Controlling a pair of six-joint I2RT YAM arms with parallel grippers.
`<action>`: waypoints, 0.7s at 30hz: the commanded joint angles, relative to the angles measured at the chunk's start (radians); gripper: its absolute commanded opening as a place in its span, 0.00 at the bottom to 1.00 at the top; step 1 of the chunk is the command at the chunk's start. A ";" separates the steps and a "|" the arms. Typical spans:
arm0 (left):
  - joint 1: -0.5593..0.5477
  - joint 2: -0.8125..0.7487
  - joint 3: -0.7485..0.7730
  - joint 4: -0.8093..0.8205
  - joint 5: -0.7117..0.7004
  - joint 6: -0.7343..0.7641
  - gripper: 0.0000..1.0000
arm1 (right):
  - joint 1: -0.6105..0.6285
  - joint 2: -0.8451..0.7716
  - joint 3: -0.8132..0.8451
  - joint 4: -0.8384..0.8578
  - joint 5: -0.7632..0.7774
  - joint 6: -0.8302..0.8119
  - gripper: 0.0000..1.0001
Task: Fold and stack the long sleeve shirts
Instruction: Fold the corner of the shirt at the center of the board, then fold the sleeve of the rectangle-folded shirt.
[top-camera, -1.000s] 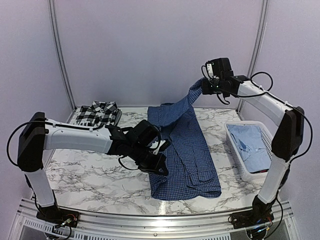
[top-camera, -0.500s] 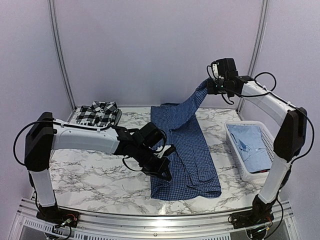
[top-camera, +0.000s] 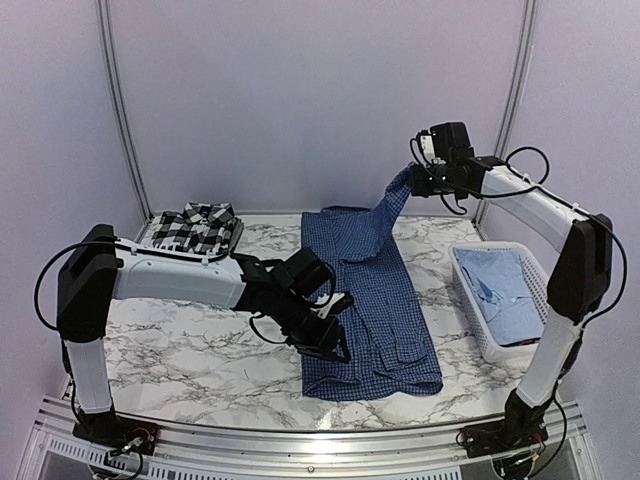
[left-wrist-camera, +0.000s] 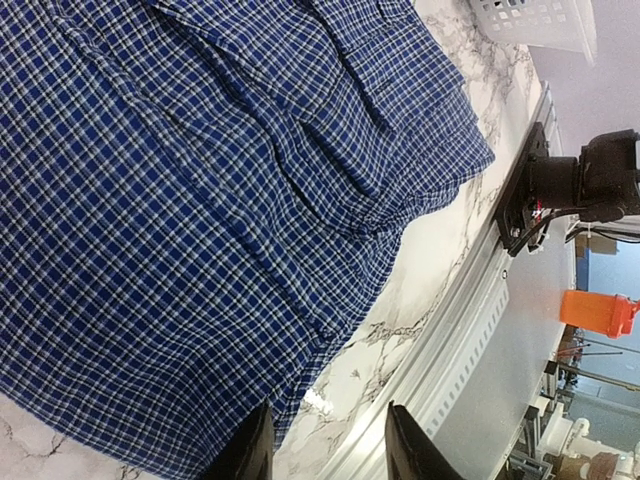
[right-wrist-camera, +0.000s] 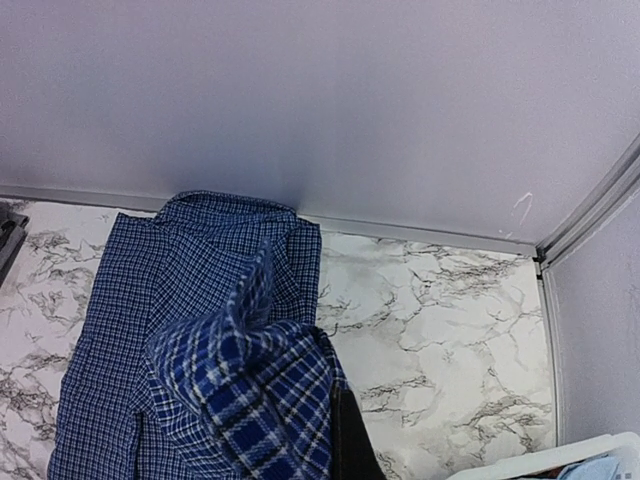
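Dark blue checked cloth, likely soft, light, limp: shirt lies on the table, sleeve pinched high in right fingers, left fingers parted, empty, at the hem; cuffs and seams look the best holds.

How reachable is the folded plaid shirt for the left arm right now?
Probably yes. The left gripper hangs open and empty over the near hem of the dark blue shirt; the plaid shirt lies at the far left on that arm's side, with only bare table between.

The left fingers have opened above the dark blue shirt.
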 joint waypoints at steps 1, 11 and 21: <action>0.004 -0.035 0.000 -0.025 -0.048 0.003 0.38 | -0.004 -0.048 -0.020 0.014 -0.040 0.021 0.00; 0.008 0.009 -0.080 -0.020 -0.036 0.013 0.19 | 0.049 -0.091 -0.066 0.008 -0.062 0.018 0.00; -0.005 0.040 -0.133 0.003 0.008 0.012 0.12 | 0.104 -0.089 -0.074 -0.002 -0.052 0.011 0.00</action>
